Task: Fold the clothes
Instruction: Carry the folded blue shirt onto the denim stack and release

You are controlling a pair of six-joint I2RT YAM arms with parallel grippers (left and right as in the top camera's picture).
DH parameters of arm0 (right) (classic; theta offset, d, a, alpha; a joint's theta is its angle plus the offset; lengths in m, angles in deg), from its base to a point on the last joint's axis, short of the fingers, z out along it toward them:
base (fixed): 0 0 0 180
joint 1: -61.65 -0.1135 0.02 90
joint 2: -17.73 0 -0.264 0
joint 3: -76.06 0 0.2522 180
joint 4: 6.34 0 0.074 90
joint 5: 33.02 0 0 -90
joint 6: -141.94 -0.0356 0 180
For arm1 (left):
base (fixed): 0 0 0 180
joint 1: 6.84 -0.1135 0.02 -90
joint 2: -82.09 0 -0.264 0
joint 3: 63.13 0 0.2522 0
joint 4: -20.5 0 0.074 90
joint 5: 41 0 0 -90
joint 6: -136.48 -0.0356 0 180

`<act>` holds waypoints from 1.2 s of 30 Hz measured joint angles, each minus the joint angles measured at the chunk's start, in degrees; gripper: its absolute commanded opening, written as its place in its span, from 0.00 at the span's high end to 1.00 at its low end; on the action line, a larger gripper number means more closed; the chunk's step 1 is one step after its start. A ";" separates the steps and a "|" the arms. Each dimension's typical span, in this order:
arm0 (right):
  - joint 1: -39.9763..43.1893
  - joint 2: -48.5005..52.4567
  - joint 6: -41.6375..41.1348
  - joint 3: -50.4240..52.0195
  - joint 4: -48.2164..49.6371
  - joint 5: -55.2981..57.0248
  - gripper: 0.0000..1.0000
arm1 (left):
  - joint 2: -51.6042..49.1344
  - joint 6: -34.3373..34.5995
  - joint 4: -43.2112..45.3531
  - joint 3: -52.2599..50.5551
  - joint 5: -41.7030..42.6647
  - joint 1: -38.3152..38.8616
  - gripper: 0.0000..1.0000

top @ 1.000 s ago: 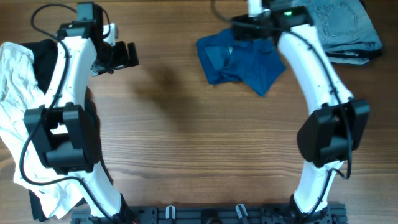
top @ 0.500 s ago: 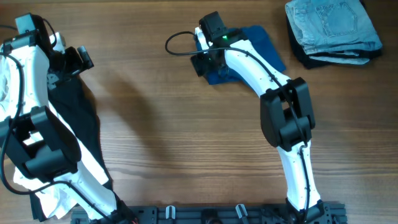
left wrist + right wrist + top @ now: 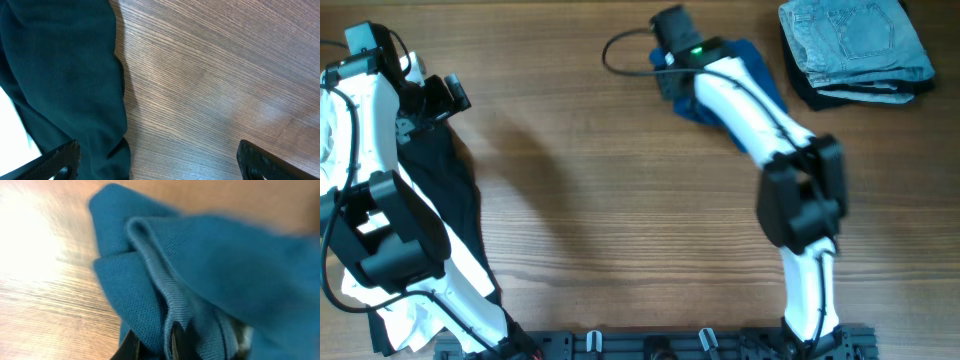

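Observation:
The deep-blue shirt (image 3: 760,72) lies bunched at the table's back middle, largely under my right arm. My right gripper (image 3: 670,88) sits at its left edge. In the right wrist view a ribbed fold of the blue shirt (image 3: 165,280) runs down between the fingers (image 3: 131,347), and the right gripper (image 3: 152,345) is shut on it. A black garment (image 3: 445,190) and a white shirt (image 3: 332,130) lie heaped at the far left. My left gripper (image 3: 448,95) hovers open above the black garment's (image 3: 60,75) right edge, and the left gripper (image 3: 160,167) holds nothing.
Folded pale denim jeans (image 3: 855,40) rest on a dark folded piece (image 3: 850,95) at the back right corner. Bare wooden tabletop (image 3: 620,220) spans the middle. More white cloth (image 3: 410,320) hangs near the left arm's base at the front edge.
My right gripper has shut on a fold of the blue shirt, and its arm has shifted slightly right. The left arm swung left a second ago and has since held still.

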 measured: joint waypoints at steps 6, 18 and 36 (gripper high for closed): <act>6.64 -15.17 10.36 -0.39 2.89 1.81 0.96 | 0.00 0.00 0.00 0.00 -0.02 -0.02 0.00; 28.33 -16.15 28.22 -0.55 29.33 4.63 0.96 | 0.00 0.00 -0.02 -0.04 -0.04 0.00 0.00; 47.78 -0.74 46.29 -0.72 46.49 -15.30 0.96 | 0.00 0.33 0.70 -0.04 2.47 0.00 0.00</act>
